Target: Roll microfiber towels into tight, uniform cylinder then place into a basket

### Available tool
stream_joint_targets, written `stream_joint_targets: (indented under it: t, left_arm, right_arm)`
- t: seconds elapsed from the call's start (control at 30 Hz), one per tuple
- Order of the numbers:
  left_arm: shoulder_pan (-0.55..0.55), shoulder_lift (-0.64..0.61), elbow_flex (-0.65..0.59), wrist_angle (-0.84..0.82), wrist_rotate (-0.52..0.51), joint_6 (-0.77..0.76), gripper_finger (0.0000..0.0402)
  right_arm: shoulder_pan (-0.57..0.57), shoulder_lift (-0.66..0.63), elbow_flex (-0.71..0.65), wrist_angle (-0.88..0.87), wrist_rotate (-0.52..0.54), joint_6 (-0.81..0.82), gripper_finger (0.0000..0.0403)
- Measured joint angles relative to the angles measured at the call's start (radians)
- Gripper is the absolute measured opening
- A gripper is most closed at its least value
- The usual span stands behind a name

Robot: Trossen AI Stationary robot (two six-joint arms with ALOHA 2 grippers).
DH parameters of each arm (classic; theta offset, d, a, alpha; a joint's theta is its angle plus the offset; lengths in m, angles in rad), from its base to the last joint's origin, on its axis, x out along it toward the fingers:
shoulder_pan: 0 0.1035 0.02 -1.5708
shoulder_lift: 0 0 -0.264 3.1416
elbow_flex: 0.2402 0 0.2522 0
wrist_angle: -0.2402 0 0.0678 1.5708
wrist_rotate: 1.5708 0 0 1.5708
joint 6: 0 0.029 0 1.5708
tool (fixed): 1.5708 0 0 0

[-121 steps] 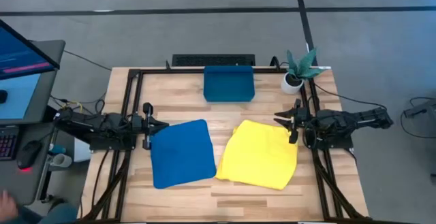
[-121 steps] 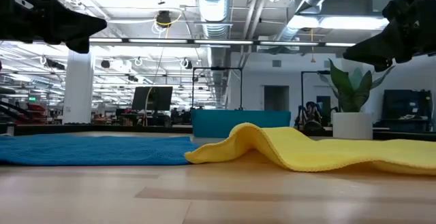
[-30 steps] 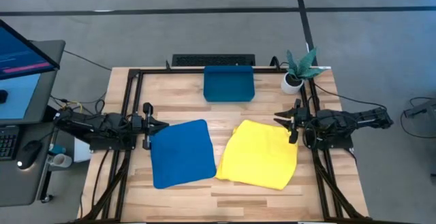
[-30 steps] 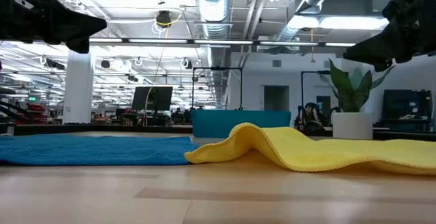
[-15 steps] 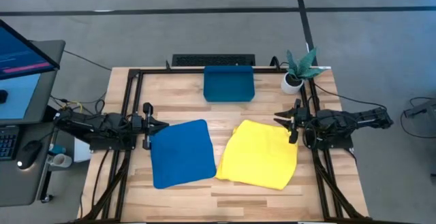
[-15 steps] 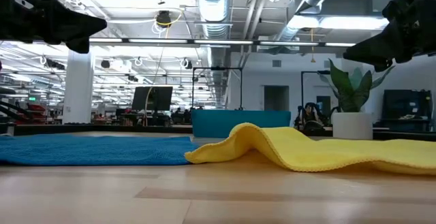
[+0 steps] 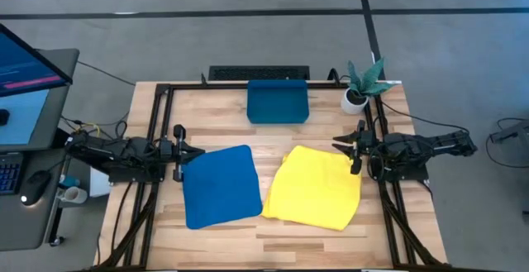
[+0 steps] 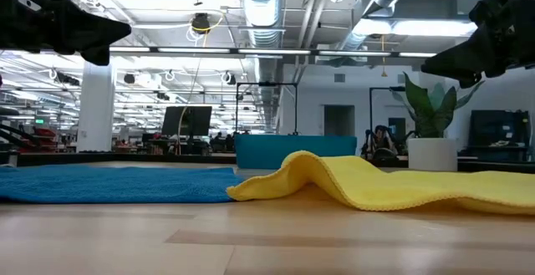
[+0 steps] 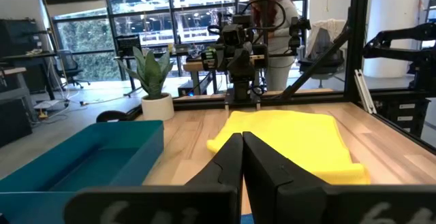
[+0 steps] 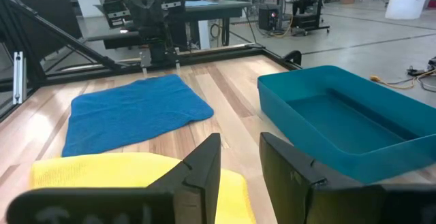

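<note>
We see the blue towel (image 7: 219,186) flat beside the rumpled yellow towel (image 7: 316,186), basket (image 7: 278,102) beyond them, left gripper (image 7: 190,152) pinched closed, right gripper (image 7: 346,149) narrowly parted, both empty.

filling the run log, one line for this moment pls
blue towel flat | yellow towel rumpled | basket empty | left gripper shut | right gripper open

The high view looks straight down on the whole table (image 7: 273,231). The low view sits at tabletop height, close to the yellow towel (image 8: 376,187), facing the room behind. The wrist views face each other across the table; both catch the basket (image 9: 82,163) (image 10: 340,125).
</note>
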Motion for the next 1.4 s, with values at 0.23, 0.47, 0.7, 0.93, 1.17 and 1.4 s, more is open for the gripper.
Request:
stream_joint_targets:
  t: [0.23,0.47,0.7,0.93,1.17,1.4]
  left_arm:
    - [0.0,0.0,0.0,0.0,0.002,0.0,0.0]
    - [0.0,0.0,0.0,-0.001,0.006,0.001,0.0]
    - [0.0,0.0,0.0,-0.001,0.006,0.042,0.0]
    - [0.0,0.003,0.0,-0.012,0.097,0.019,0.0]
    - [0.0,0.003,0.0,-0.021,0.159,-0.021,0.0003]
    - [0.0,0.003,0.0,-0.02,0.132,-0.014,0.0057]
  right_arm:
    - [0.0,0.0,0.0,0.0,0.0,0.0,0.0127]
    - [0.0,0.0,0.0,0.0,0.0,0.0,0.0127]
    - [0.0,0.0,0.0,0.0,0.0,0.0,0.0127]
    - [0.0,0.0,0.0,0.0,0.0,0.0,0.0127]
    - [0.0,0.0,0.0,0.0,0.0,0.0,0.0127]
    - [0.0,0.0,0.0,0.0,0.0,0.0,0.0127]
